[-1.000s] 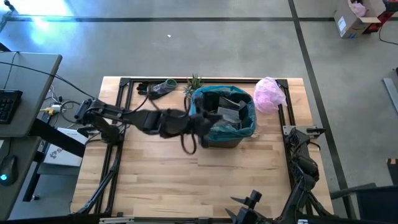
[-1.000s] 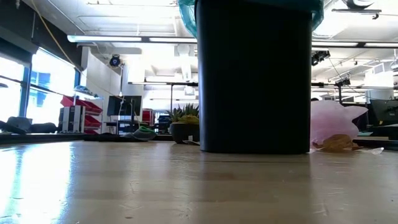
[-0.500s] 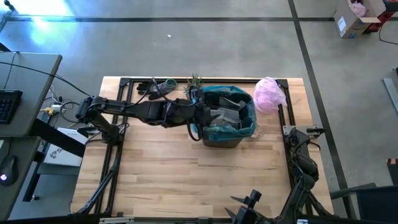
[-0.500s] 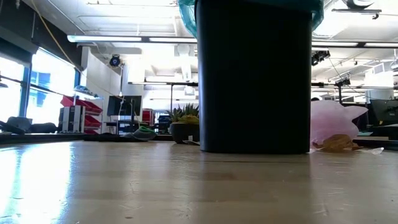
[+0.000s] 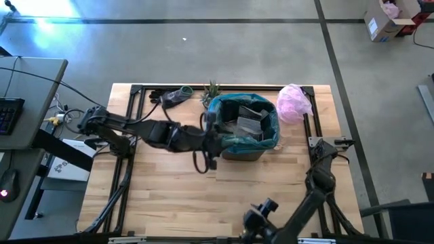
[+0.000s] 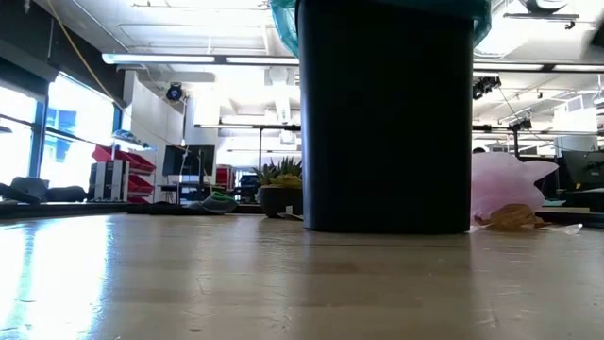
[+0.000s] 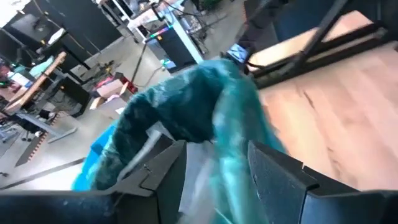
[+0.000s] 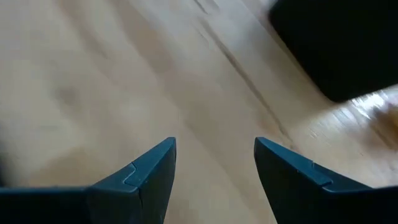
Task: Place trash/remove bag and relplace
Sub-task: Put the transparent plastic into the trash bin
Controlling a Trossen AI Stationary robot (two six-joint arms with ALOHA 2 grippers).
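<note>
A dark bin (image 5: pixel 243 150) stands at the far middle of the table, lined with the teal bag (image 5: pixel 270 134), whose rim is folded over the bin's edge. Grey and silvery trash (image 5: pixel 247 120) lies inside. My left gripper (image 5: pixel 214 133) is at the bin's left rim, open, with a bunched part of the bag's rim (image 7: pixel 208 118) between its fingers. My right gripper (image 5: pixel 259 211) hangs open over the table's near edge, with only bare wood below it (image 8: pixel 214 162). In the low view a brownish lump (image 6: pixel 512 217) lies on the table by the pink bag. My left gripper's open fingers (image 7: pixel 166 177) stand on either side of the bunched teal rim at the bin's left edge, coming from the table's left and slanting slightly down. The picture is blurred, so I cannot tell whether they touch the plastic.
A pale pink bag (image 5: pixel 294 102) sits at the far right beside the bin. A small green plant (image 5: pixel 211 90) and dark gloves (image 5: pixel 169 97) lie along the far edge. A black frame (image 5: pixel 132 135) runs round the table. Bare wood spans the near half.
My left gripper first went toward the far edge up to the bin's rim, then drew back a little toward the near left. My right arm has come down lower over the table's near edge, its gripper tipping downward.
</note>
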